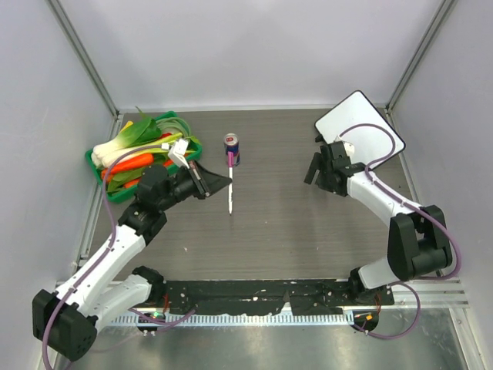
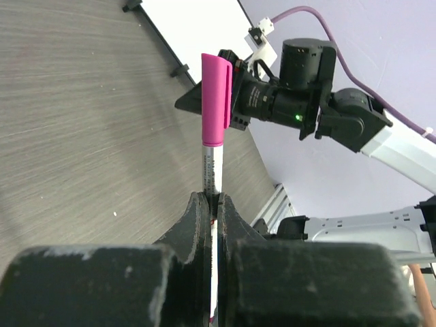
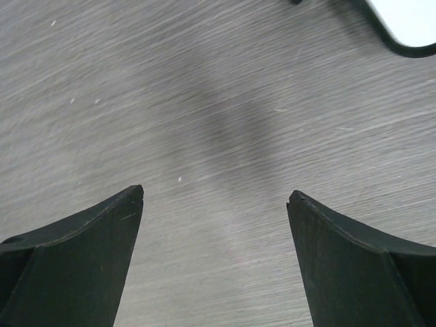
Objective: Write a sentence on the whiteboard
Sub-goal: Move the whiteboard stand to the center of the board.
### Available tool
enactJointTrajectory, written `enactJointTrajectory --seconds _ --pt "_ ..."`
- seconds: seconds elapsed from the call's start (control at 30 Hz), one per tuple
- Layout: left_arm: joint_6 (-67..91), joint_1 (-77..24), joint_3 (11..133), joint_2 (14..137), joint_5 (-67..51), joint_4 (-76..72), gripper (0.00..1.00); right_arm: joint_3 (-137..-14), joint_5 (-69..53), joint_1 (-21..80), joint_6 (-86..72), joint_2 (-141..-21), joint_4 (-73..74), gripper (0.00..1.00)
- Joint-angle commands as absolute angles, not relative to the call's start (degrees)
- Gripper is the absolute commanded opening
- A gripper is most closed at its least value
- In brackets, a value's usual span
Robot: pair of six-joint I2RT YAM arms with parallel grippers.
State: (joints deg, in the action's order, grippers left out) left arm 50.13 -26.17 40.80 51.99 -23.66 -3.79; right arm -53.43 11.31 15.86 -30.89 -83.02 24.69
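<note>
Left gripper point(image 2: 212, 204) sits nearest the lens in the left wrist view. Its jaws are closed tight on the white barrel of the marker point(image 2: 211, 163), which points away from the wrist with the pink cap point(image 2: 215, 102) on.

The whiteboard point(image 1: 358, 123) lies flat in the far right corner of the table point(image 1: 277, 231), well apart from the marker. No writing shows on the part that is visible.

The right gripper point(image 1: 322, 173) hangs over bare table just near of the board, jaws spread wide and holding nothing. Its own view shows only wood grain between the fingers point(image 3: 82, 252) and one corner of the board.

The step in hand is probably uncapping, since no ink can reach the board through the cap.

- Bring the right gripper onto the cap squarely, in line with the barrel.
- Pull along the marker's axis — a sideways tug could twist the barrel in the left grip.
- Keep the left jaws firm throughout.
- Mind the can point(image 1: 232, 149) standing just beside the cap end. The vegetable basket point(image 1: 96, 158) at far left is out of the way.
</note>
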Motion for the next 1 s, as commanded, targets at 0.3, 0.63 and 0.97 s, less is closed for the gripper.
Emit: enactJointTrajectory --seconds 0.3,0.63,0.97 --pt "52.82 -25.84 39.64 53.17 -28.65 -10.63 0.00 -60.29 28.20 14.68 -46.22 -89.56 28.91 0.79" --pt "54.31 -25.93 39.64 54.32 -31.64 -14.41 0.00 -66.26 28.83 13.19 -52.91 -98.69 29.97 0.76" --pt "55.90 -25.84 38.58 54.67 -33.13 -16.61 0.00 -71.80 31.82 12.31 -53.61 -106.16 29.97 0.76"
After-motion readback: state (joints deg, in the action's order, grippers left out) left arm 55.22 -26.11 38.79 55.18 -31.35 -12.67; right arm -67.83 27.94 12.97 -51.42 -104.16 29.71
